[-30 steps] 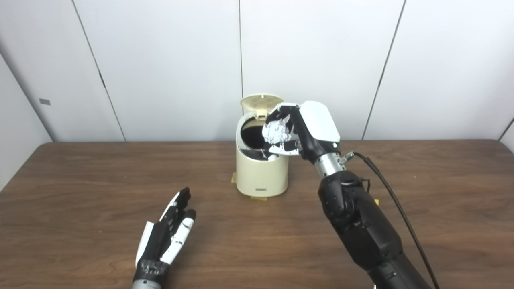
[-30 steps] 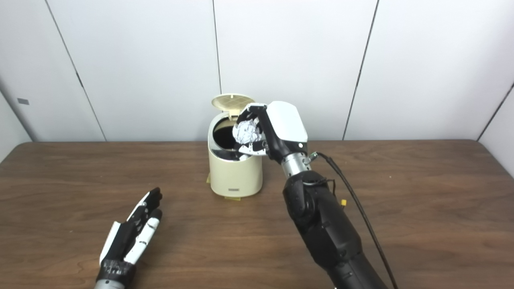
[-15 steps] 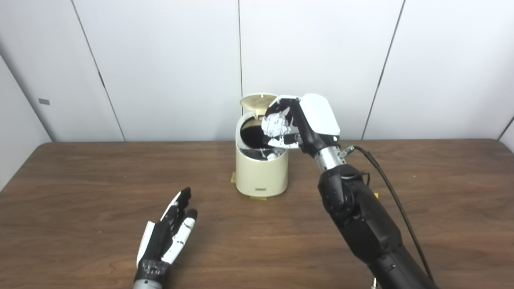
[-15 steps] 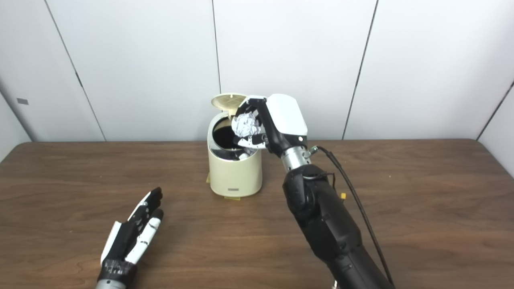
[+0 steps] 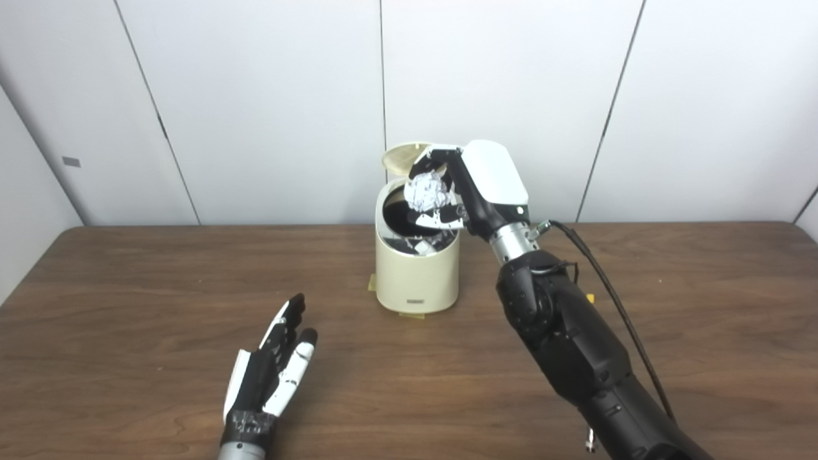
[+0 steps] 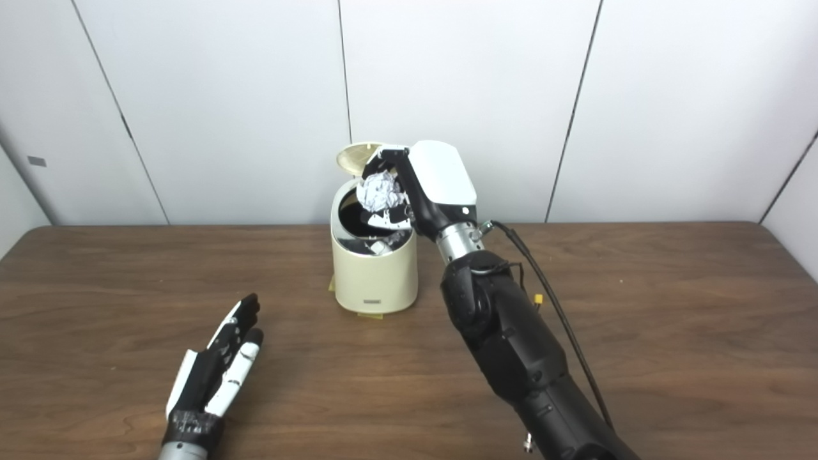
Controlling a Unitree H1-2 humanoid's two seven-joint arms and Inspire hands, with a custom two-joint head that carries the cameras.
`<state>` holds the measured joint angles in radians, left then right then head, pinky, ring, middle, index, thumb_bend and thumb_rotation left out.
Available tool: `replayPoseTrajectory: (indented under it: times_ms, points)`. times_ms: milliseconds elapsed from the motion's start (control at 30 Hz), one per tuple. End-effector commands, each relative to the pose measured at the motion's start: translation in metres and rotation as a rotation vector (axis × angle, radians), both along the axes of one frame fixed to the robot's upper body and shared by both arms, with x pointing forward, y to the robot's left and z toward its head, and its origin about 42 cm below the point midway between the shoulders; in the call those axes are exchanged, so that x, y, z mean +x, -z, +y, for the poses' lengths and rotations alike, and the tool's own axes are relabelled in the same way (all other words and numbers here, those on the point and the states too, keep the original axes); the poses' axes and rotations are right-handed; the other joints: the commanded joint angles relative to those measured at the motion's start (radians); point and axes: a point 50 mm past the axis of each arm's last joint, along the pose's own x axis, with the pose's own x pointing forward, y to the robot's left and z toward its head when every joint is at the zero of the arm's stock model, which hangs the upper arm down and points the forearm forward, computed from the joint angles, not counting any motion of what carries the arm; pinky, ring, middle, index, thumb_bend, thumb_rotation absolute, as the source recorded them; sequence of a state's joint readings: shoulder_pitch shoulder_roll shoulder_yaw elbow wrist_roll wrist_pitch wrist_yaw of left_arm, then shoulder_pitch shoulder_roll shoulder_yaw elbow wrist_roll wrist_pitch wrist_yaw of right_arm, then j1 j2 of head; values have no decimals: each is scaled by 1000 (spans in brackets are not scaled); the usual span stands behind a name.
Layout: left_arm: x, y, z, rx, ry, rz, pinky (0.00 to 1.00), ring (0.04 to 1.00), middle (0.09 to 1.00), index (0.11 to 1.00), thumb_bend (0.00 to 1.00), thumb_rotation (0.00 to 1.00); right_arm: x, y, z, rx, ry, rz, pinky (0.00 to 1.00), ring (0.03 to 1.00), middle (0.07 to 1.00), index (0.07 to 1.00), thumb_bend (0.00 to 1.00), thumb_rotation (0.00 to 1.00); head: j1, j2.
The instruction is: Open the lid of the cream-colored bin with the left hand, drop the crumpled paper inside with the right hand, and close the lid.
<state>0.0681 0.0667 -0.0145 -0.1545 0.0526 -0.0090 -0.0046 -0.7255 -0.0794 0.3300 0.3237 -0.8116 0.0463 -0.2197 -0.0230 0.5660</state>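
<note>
The cream-colored bin (image 5: 415, 275) stands at the middle back of the wooden table, its lid (image 5: 399, 156) tipped up behind the dark opening. My right hand (image 5: 463, 185) hovers just above that opening, shut on the white crumpled paper (image 5: 427, 190), which shows between its fingers. My left hand (image 5: 271, 370) rests low near the table's front left, fingers straight and apart, holding nothing. In the right eye view the bin (image 6: 374, 275), paper (image 6: 378, 190) and left hand (image 6: 214, 374) show the same way.
Small yellow tape pieces (image 5: 409, 314) sit under the bin's base. A black cable (image 5: 613, 287) trails from my right wrist over the table (image 5: 128, 287). White wall panels stand right behind the table's far edge.
My right hand has lifted and moved left with the paper, staying over the bin's opening. The left hand has barely shifted.
</note>
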Motion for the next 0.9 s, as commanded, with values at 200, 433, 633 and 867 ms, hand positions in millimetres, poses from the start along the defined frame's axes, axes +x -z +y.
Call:
replayPoseTrajectory:
  times_ms: [200,433,633,867]
  points:
    - [0,1,-11,-35,-7,-26,1000,974,957,981,564,712,14,-31,0,-32,8,-34,331,387,520,506,496,0,0,11]
    - [2,-4,-15,-42,-9,-31,1000,980,960,981,569,710,16,-34,-4,-115,15,84,405,405,522,527,511,0,-4,50]
    - [3,-9,-17,-41,-12,-35,1000,977,958,980,574,699,14,-36,-6,-215,-42,128,317,450,570,686,905,93,13,57]
    - [2,-9,-16,-35,-12,-21,999,982,958,959,586,698,8,-42,-11,-235,-84,140,557,673,739,671,980,161,23,68]
